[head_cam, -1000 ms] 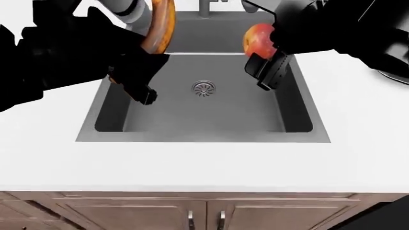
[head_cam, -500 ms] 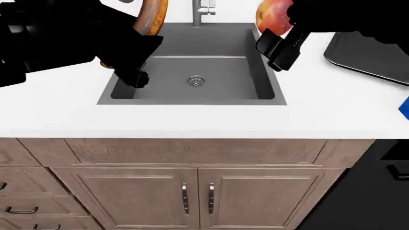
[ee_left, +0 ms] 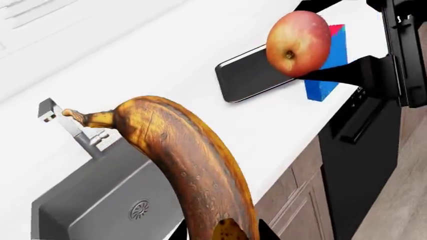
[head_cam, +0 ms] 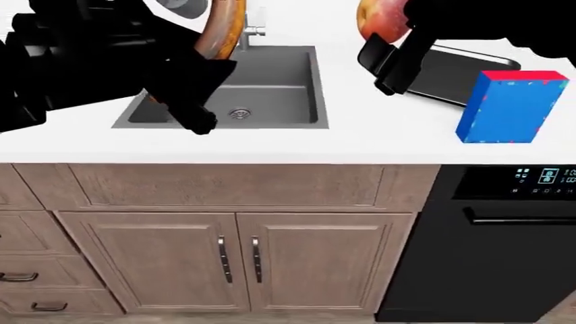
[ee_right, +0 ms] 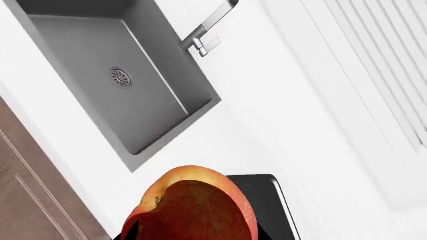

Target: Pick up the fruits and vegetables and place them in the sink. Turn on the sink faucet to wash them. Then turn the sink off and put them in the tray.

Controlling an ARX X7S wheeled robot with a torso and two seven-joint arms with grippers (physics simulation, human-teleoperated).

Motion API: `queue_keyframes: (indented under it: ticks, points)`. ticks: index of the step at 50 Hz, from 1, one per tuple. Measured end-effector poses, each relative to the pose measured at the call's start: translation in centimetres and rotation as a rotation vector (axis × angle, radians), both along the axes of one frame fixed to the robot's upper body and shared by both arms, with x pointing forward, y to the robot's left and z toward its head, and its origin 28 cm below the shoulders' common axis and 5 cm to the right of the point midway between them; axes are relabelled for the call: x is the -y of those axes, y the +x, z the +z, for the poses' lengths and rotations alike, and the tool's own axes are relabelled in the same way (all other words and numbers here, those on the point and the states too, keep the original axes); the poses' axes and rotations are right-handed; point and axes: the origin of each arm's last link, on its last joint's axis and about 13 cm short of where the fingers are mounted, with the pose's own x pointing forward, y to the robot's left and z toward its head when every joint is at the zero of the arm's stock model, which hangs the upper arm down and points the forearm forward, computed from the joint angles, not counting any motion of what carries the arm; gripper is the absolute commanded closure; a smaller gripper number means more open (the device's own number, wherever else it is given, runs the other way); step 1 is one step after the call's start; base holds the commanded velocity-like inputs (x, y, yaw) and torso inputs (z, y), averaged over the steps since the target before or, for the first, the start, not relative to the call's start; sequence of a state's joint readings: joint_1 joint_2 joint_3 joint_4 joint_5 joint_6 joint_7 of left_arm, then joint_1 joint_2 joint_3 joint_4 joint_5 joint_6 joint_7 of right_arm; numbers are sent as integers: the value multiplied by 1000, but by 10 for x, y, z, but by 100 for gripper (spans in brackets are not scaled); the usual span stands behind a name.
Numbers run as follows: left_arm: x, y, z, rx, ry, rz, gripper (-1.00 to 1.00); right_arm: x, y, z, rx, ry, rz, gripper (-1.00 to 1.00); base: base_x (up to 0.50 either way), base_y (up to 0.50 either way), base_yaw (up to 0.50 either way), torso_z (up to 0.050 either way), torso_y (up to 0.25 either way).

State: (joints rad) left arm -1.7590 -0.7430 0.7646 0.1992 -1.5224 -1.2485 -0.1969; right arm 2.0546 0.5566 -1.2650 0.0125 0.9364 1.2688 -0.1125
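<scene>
Left tool point(head_cam: 185, 94): closed on banana point(head_cam: 222, 30).
Right tool point(head_cam: 389, 57): closed on apple point(head_cam: 378, 19).
Risk: sink point(head_cam: 270, 88) looks dry — traying point(head_cam: 450, 71) unwashed fruit.

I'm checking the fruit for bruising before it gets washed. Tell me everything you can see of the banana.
The banana is overripe: brown-orange skin with dark speckles, a darker patch near its lower end and a short yellowish stem. It is strongly curved and held roughly upright in the left gripper, stem end up, in the air short of the sink. Only the gripper touches it; the apple is apart.
</scene>
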Motion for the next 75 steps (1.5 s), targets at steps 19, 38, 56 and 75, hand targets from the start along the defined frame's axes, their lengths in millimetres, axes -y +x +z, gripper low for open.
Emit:
queue_keyframes:
  ticks: [19,38,56,75]
  points:
    - [7,4,4,-10,20,-8,100,2,5,1,16,54,33,100,-17,-500,0,0,0]
    - [8,6,5,-7,19,-8,100,1,9,-1,19,78,57,100,2,-500,0,0,0]
    - [6,5,5,-4,9,-5,100,2,10,-2,33,92,60,100,248,-427,0,0,0]
    - [5,5,4,-4,6,-3,100,1,13,-6,4,67,82,100,439,-139,0,0,1]
